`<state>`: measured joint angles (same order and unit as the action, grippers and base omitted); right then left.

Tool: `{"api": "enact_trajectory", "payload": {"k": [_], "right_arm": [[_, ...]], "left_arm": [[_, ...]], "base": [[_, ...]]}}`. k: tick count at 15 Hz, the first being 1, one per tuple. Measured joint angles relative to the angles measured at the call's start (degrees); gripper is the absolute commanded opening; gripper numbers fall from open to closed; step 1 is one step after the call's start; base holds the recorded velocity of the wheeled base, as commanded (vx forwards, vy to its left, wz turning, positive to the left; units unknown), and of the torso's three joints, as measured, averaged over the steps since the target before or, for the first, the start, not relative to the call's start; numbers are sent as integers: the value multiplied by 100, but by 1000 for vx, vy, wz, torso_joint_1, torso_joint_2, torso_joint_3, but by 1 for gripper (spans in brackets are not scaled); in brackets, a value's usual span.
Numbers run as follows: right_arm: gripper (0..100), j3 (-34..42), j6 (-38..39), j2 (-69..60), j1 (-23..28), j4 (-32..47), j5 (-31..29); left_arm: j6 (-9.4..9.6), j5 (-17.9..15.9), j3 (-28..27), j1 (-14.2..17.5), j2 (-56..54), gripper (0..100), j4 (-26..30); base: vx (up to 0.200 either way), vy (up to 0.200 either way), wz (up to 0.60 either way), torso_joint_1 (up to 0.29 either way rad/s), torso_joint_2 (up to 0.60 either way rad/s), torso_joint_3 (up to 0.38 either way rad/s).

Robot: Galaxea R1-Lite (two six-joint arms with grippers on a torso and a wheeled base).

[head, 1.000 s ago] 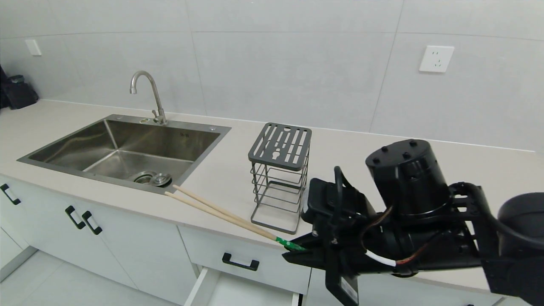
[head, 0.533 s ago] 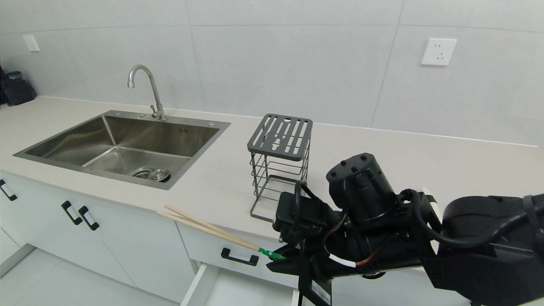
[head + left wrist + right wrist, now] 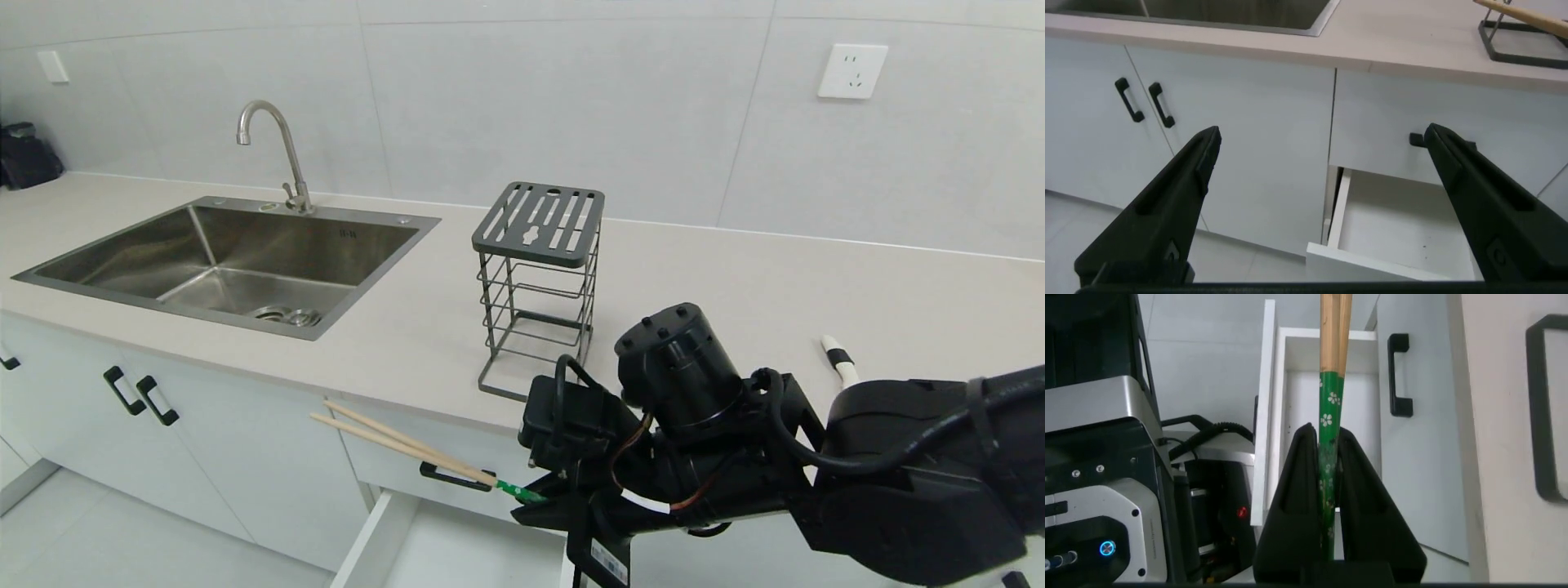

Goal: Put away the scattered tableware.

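A pair of wooden chopsticks with green-patterned ends is held level in front of the cabinet, below the counter edge. My right gripper is shut on the green ends. In the right wrist view the chopsticks stick out past the gripper over the open white drawer. The drawer is pulled out beneath the gripper and looks bare inside. My left gripper is open, facing the cabinet front and the drawer. A white utensil with a dark band lies on the counter at the right.
A dark wire rack with a slotted top stands on the counter beside the steel sink and faucet. Black handles mark the cabinet doors. A wall socket is at the back right.
The head view has shifted. My right gripper has carried the chopsticks a little lower in front of the drawer front, over the open drawer.
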<state>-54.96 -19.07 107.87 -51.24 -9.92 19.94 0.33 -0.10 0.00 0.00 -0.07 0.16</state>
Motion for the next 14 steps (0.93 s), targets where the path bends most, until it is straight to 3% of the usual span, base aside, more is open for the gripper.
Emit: {"api": "enact_trajectory", "payload": {"k": [6, 14], "right_arm": [[0, -13, 2, 72, 11, 0, 0], [0, -15, -4, 180, 11, -6, -2]], "left_arm": [[0, 0, 0, 0, 0, 100, 0], [2, 0, 0, 0, 0, 100, 2]], "base": [[0, 0, 0, -119, 355, 224], [0, 0, 0, -128, 466, 330]]}}
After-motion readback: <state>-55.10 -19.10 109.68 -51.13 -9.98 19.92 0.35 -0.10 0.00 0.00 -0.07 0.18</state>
